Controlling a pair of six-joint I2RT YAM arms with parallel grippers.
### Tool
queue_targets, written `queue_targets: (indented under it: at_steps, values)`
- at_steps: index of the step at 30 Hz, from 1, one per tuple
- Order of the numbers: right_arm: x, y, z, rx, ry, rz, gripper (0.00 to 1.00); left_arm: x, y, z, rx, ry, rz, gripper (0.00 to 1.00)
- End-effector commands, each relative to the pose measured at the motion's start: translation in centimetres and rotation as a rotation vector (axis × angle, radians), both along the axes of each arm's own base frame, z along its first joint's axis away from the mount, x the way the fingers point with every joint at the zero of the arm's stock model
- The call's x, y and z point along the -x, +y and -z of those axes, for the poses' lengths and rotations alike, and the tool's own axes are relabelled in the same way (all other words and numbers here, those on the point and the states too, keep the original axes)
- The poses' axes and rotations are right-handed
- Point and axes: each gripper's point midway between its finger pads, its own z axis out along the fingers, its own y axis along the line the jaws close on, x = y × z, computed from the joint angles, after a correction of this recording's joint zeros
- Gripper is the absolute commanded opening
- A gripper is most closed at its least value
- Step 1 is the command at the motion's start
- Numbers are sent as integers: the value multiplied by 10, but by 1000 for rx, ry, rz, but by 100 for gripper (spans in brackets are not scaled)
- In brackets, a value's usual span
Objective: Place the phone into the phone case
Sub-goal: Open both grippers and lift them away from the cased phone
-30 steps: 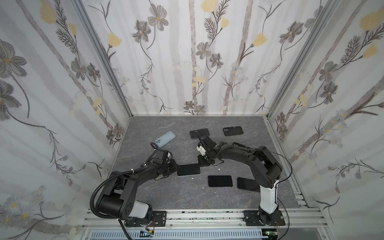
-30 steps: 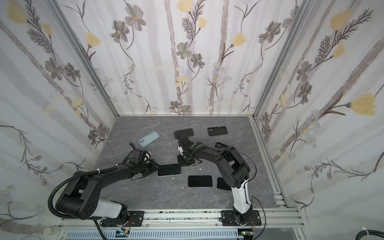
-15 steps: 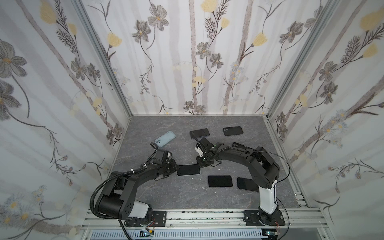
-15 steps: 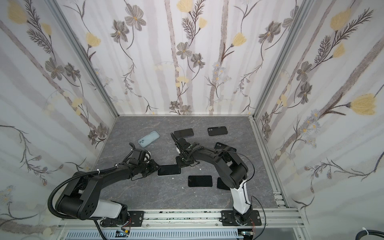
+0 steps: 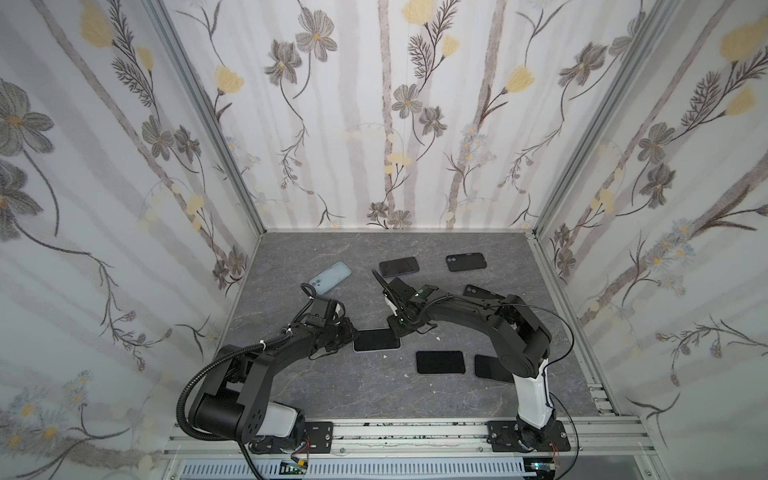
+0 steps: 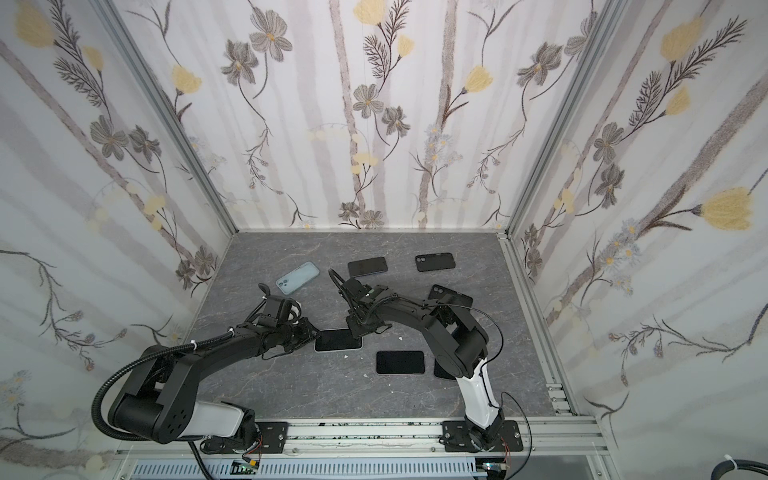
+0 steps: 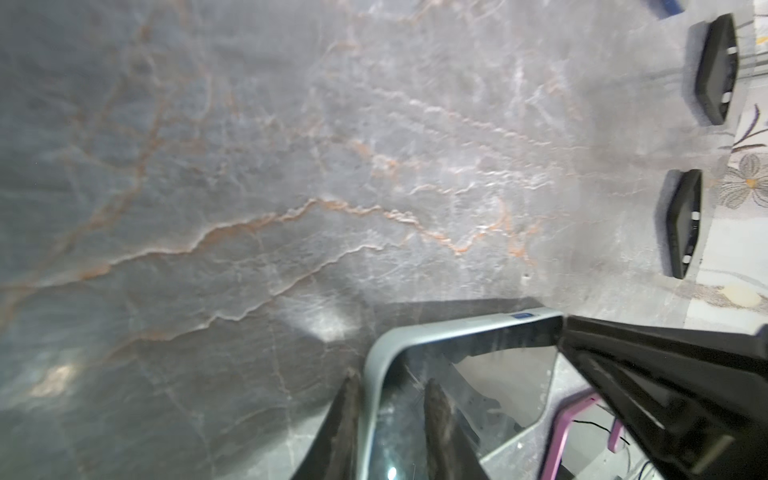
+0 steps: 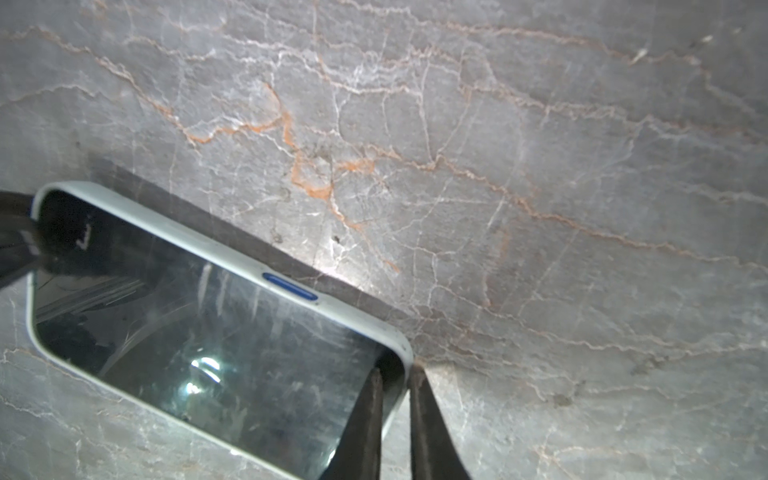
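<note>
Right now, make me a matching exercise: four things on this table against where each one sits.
Things:
1 light blue case
2 pale-cased phone
3 left gripper
4 right gripper

Places:
A centre, screen up
B phone's right corner
C back left
D phone's left end

Pairs: 1-C, 2-A, 3-D, 4-B.
</note>
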Motion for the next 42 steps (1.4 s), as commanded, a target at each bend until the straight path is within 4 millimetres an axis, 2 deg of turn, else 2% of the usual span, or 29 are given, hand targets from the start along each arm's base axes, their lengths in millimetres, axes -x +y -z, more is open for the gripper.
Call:
queue_targets:
  at_steps: [1,5,10,14,16,19,21,24,28,29,34,42]
  values:
    - [-9,12,-40,-60,-76,-48,20,-9,8,-20,-49,-57,-10,27]
    - [-22,25,-83,-138,-200,-118,26,-14,17,-53,-92,-158,-22,29]
    - [-21,42,-121,-245,-293,-264,39,-9,31,-88,-152,-270,-24,34]
    - [-16,51,-137,-281,-347,-394,48,0,38,-114,-159,-351,-31,38]
    - [-8,56,-139,-305,-353,-480,53,5,40,-125,-148,-382,-37,40]
    - [17,64,-127,-339,-316,-679,57,13,41,-135,-122,-403,-51,43]
    - [19,62,-120,-307,-335,-736,65,19,41,-139,-101,-401,-54,45]
    - [22,59,-107,-272,-348,-808,84,29,43,-135,-92,-362,-65,48]
    - [18,55,-90,-211,-337,-842,89,38,45,-127,-83,-316,-79,51]
    - [17,53,-83,-188,-327,-843,100,39,43,-129,-74,-319,-76,53]
    - [17,50,-59,-110,-292,-877,100,46,46,-130,-68,-304,-96,56]
    - [25,52,-35,-35,-277,-949,100,58,50,-129,-57,-284,-111,59]
